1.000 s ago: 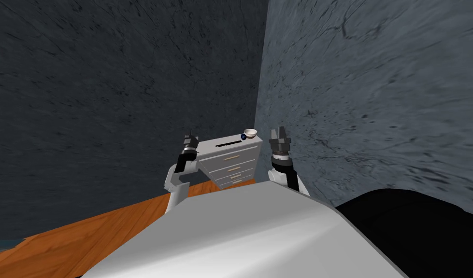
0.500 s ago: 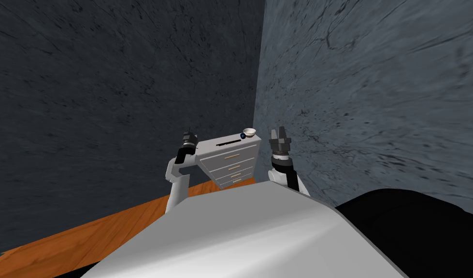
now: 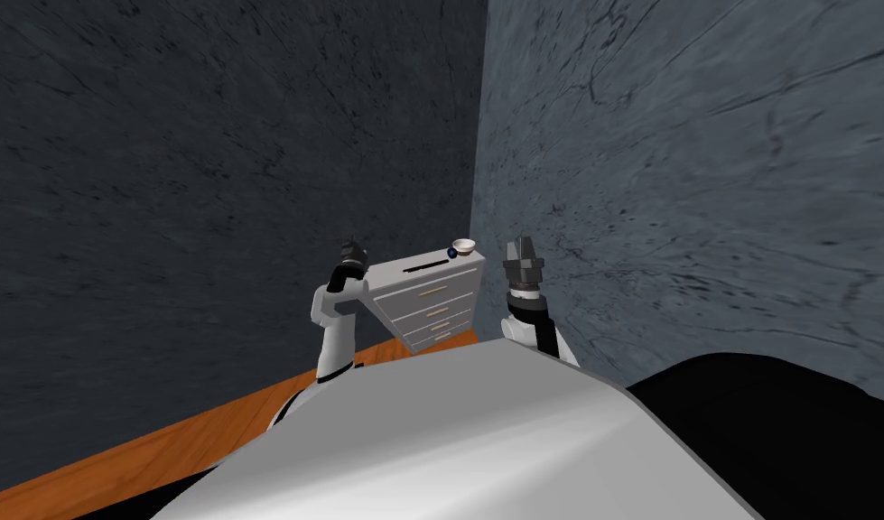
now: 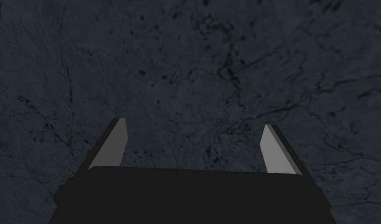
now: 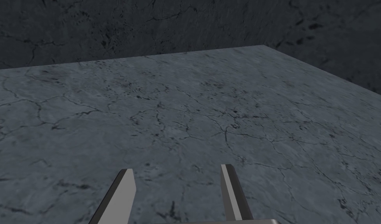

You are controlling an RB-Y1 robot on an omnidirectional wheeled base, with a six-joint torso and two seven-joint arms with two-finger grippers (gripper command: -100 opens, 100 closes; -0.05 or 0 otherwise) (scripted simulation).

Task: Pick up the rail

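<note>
A thin black rail [image 3: 420, 267] lies flat on top of a small grey chest of drawers [image 3: 435, 309] in the corner of the room, in the head view. My left gripper [image 3: 349, 247] is raised just left of the chest's near corner; its fingers [image 4: 117, 140] stand open with nothing between them. My right gripper [image 3: 522, 246] is held up to the right of the chest, pointing upward, its fingers [image 5: 121, 194] open and empty. Neither gripper touches the rail.
A small white bowl [image 3: 463, 245] and a dark blue ball [image 3: 451, 254] sit on the chest's far end beside the rail. Dark stone walls [image 3: 205, 181] meet just behind the chest. Orange wooden floor [image 3: 160, 442] runs to the left; a black area [image 3: 792, 433] lies lower right.
My left arm has lifted and straightened, bringing its gripper a little higher beside the chest. The whole view has shifted slightly left. The right arm has stayed put.
</note>
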